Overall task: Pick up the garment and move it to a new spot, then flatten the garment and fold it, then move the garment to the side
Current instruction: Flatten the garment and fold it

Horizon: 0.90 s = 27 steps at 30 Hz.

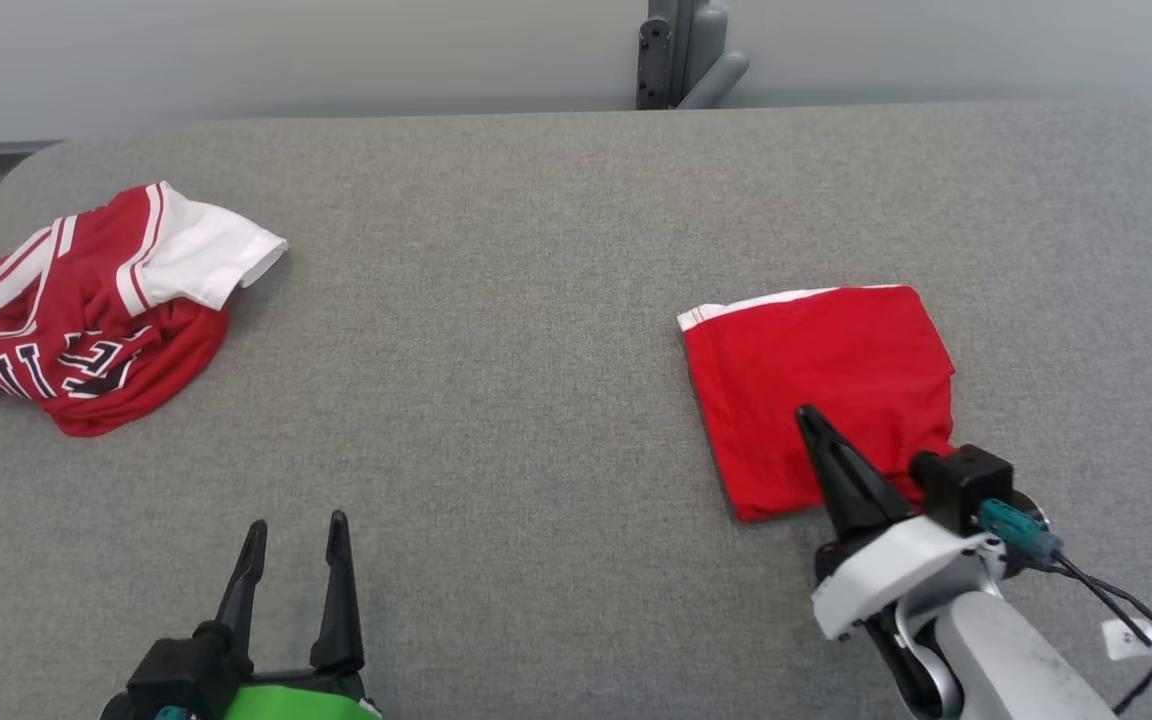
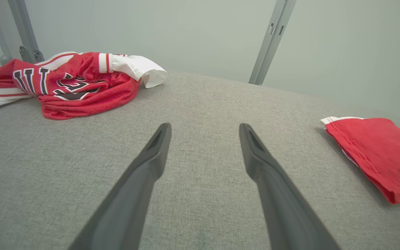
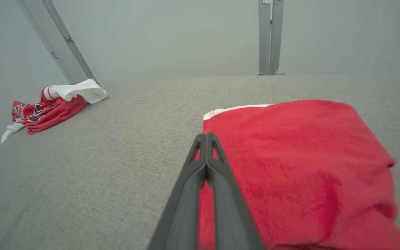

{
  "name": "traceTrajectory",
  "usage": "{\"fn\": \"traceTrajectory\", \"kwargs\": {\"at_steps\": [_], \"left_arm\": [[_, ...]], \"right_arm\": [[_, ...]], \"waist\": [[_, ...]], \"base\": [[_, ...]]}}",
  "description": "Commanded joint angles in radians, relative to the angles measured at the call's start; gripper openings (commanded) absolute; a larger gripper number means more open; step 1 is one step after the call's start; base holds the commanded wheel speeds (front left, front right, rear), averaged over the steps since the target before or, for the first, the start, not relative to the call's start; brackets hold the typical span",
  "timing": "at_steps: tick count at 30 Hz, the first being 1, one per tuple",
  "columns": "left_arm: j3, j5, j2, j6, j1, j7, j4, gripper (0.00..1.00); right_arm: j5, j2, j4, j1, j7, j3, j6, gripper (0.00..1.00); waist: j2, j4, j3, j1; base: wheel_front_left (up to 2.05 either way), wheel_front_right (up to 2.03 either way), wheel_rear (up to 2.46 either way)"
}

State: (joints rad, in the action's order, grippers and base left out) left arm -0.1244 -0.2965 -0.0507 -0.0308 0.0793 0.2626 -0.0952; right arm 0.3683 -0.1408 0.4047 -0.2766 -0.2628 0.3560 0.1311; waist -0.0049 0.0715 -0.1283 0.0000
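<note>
Garment lies folded on the bench at right, so only the sideways move seems left; right hand together, left hand apart.

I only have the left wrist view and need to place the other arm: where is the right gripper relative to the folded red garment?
Observer: The right gripper lies over the near edge of the folded red garment, tips reaching toward its middle.
Operator: Open or shut?
Observer: Shut; its fingers press together in the right wrist view.
Operator: How is the garment's cut-off end?
Observer: Its near right corner is bunched up, not flat.
</note>
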Motion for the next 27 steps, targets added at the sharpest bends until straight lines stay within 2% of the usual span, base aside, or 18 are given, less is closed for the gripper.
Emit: {"fn": "traceTrajectory", "kwargs": {"at_steps": [1,2,3,4,9,14,21,27], "left_arm": [[0.01,0.011,-0.001,0.002,0.019,0.003,-0.001,1.0],[0.021,0.016,-0.001,0.0,0.024,0.003,-0.002,1.0],[0.032,0.02,-0.001,-0.003,0.03,0.003,-0.003,1.0],[0.043,0.027,-0.001,-0.006,0.037,0.003,-0.005,1.0],[0.096,0.047,-0.001,-0.025,0.07,0.003,-0.02,1.0],[0.13,0.062,-0.001,-0.047,0.099,0.003,-0.032,1.0],[0.15,0.077,-0.001,-0.067,0.121,0.003,-0.037,1.0],[0.148,0.073,-0.001,-0.073,0.113,0.003,-0.039,1.0]], "right_arm": [[-0.013,-0.009,-0.018,0.031,-0.002,-0.019,-0.001,0.1],[-0.023,-0.014,-0.045,0.054,-0.002,-0.05,-0.001,0.35],[-0.029,-0.017,-0.073,0.072,-0.003,-0.079,-0.001,0.47],[-0.037,-0.02,-0.097,0.094,-0.003,-0.109,-0.001,1.0],[-0.089,-0.028,-0.162,0.182,-0.003,-0.237,-0.001,1.0],[-0.126,-0.001,-0.165,0.24,-0.003,-0.319,-0.001,1.0],[-0.171,0.026,-0.133,0.281,-0.003,-0.344,-0.001,1.0],[-0.181,0.035,-0.112,0.258,-0.003,-0.324,-0.001,1.0]], "waist": [[0.0049,-0.017,0.036,0.0],[0.0049,-0.022,0.044,0.0],[0.0049,-0.027,0.052,0.0],[0.0049,-0.031,0.06,0.0],[0.0049,-0.051,0.094,0.0],[0.0049,-0.068,0.121,0.0],[0.0049,-0.079,0.133,0.0],[0.0049,-0.088,0.132,0.0]], "base": [[0.0,0.0,0.0],[0.0,0.0,0.0],[0.0,0.0,0.0],[0.0,0.0,0.0],[0.0,0.0,0.0],[0.0,0.0,0.0],[0.0,0.0,0.0],[0.0,0.0,0.0]]}}
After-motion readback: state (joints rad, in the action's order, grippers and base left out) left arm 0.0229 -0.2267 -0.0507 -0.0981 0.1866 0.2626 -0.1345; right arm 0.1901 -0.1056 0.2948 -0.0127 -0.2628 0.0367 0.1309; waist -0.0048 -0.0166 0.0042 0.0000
